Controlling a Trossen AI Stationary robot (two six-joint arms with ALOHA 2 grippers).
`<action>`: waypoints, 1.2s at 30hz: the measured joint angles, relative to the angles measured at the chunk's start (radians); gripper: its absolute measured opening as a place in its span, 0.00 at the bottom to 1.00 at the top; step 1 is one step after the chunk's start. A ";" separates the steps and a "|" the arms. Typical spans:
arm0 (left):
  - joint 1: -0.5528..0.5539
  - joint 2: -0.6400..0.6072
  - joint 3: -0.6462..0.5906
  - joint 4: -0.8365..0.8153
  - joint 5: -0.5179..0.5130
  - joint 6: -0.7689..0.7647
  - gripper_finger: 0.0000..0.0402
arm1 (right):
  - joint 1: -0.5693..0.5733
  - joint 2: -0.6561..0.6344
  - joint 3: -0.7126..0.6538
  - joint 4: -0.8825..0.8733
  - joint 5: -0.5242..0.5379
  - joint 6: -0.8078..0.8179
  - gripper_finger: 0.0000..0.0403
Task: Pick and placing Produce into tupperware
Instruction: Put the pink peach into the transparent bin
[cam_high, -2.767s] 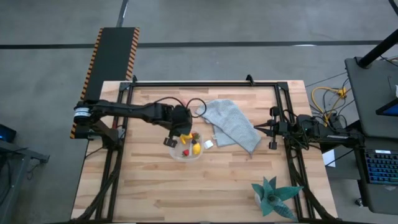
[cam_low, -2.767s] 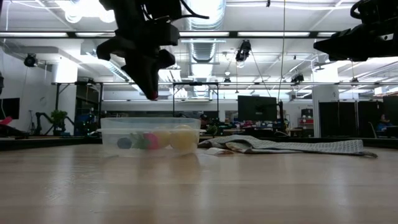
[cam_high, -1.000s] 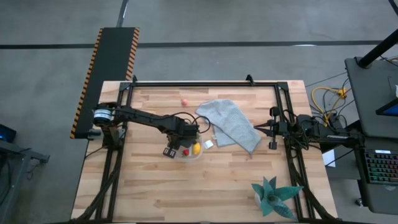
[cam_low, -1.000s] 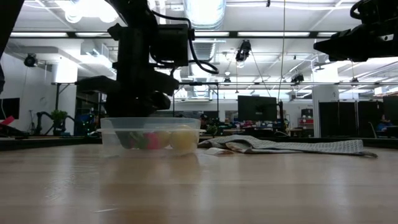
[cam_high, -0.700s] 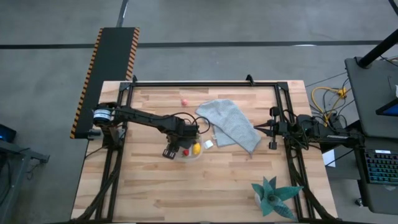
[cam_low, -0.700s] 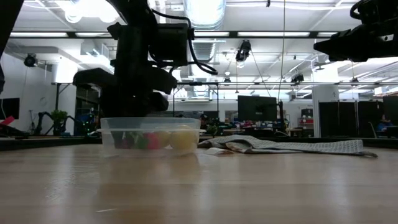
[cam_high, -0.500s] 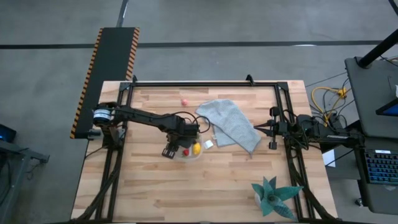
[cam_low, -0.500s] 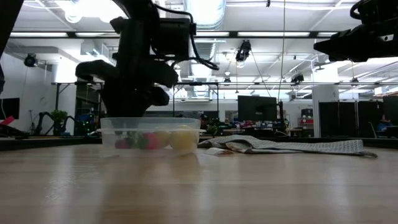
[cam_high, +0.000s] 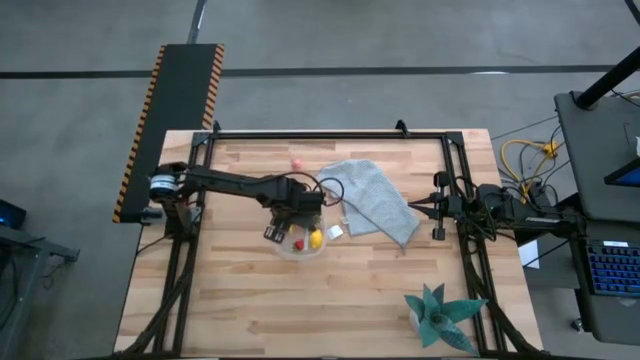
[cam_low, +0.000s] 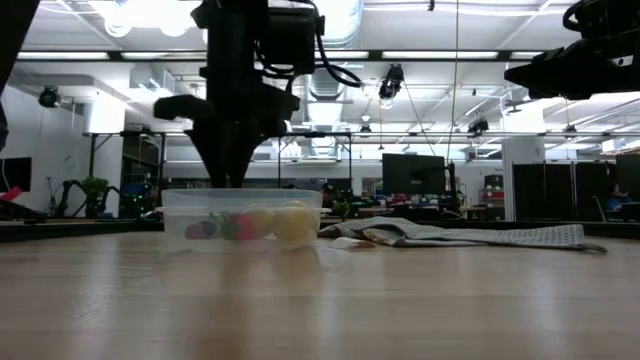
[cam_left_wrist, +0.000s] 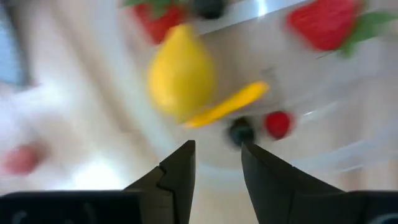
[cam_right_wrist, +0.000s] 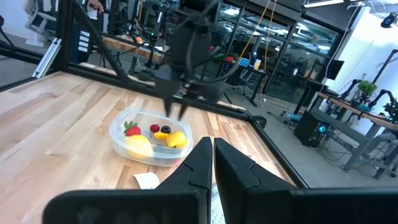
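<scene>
The clear tupperware (cam_high: 305, 252) (cam_low: 175, 215) stands on its base on the wood, left of the table's middle. In the left wrist view it holds a yellow lemon (cam_left_wrist: 180, 68), an orange piece (cam_left_wrist: 227, 106), a dark round one (cam_left_wrist: 239, 132), a small red berry (cam_left_wrist: 278, 123) and a strawberry (cam_left_wrist: 323, 25). One red berry (cam_high: 296, 163) lies loose on the table toward the far edge. My left gripper (cam_high: 280, 230) (cam_low: 228, 182) (cam_left_wrist: 217, 155) hangs open just above the tupperware, fingers pointing down, holding nothing. My right gripper (cam_high: 418, 208) (cam_right_wrist: 211, 146) waits shut at the table's right side.
A grey-blue cloth (cam_high: 372, 200) lies right of the tupperware, with a small white tag (cam_high: 335, 232) between them. A teal spiky plant (cam_high: 437, 315) stands near the near right corner. Bare wood lies along the near side and the left.
My left gripper has risen from low among the pieces in the tupperware to just above its rim, shifting slightly toward the far edge and turning about its wrist. The produce stays in the tupperware.
</scene>
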 joint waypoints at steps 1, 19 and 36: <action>0.011 0.000 0.005 -0.002 -0.017 0.016 0.29 | 0.000 0.000 0.000 0.000 0.000 0.000 0.02; 0.368 0.000 0.073 0.143 0.098 0.170 0.69 | 0.000 0.000 0.000 -0.010 0.000 0.000 0.02; 0.561 0.076 0.073 0.261 0.089 0.219 0.75 | 0.000 0.000 0.000 -0.014 -0.001 0.011 0.02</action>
